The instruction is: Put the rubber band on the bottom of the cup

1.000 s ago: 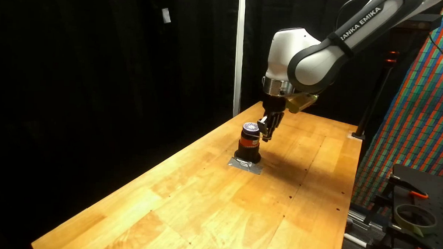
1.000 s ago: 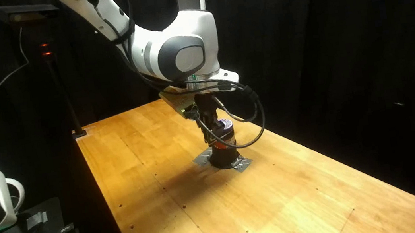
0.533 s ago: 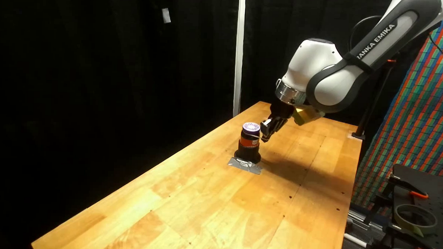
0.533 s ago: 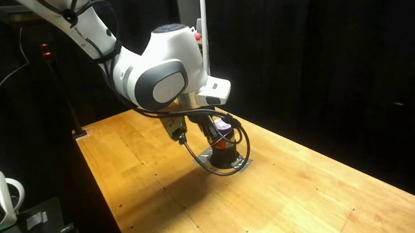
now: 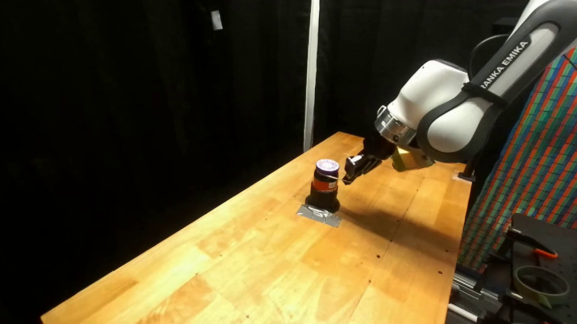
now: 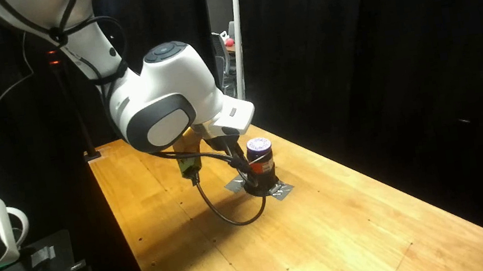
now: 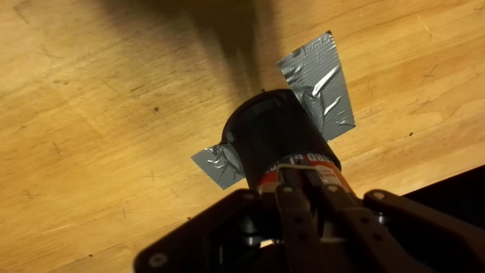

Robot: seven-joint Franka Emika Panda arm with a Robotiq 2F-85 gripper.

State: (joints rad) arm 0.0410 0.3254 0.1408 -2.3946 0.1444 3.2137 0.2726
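The room around my gripper [image 5: 349, 174] is hung with black curtains [image 5: 175, 105], and a wooden surface [image 5: 284, 277] spreads beneath it. I count one gripper, one cup [image 5: 325, 185], one rubber band [image 7: 297, 166] and, from the wrist view, two strips of silver tape [image 7: 322, 83]; those lie on the surface lower than the gripper, one on each side of the cup's foot. Well apart from the gripper, past the surface's edge, I see one roll of tape [image 5: 555, 299] on a black stand [image 5: 540, 230].

The cup stands upright just beside my gripper's tips, which hang level with its upper part. It is a dark cylinder with a purple rim round a pale patterned top, an orange-red, lettered stripe round its middle, and a black foot that flares out at the surface. The rubber band is thin and pale; both exterior views show it on the cup above the stripe, and in an exterior view the rubber band [image 5: 343, 179] runs straight across to the gripper.

I have the gripper nearly closed, its two fingers a little apart; the rubber band passes over their tips, and whether any is pinched between them I cannot tell.
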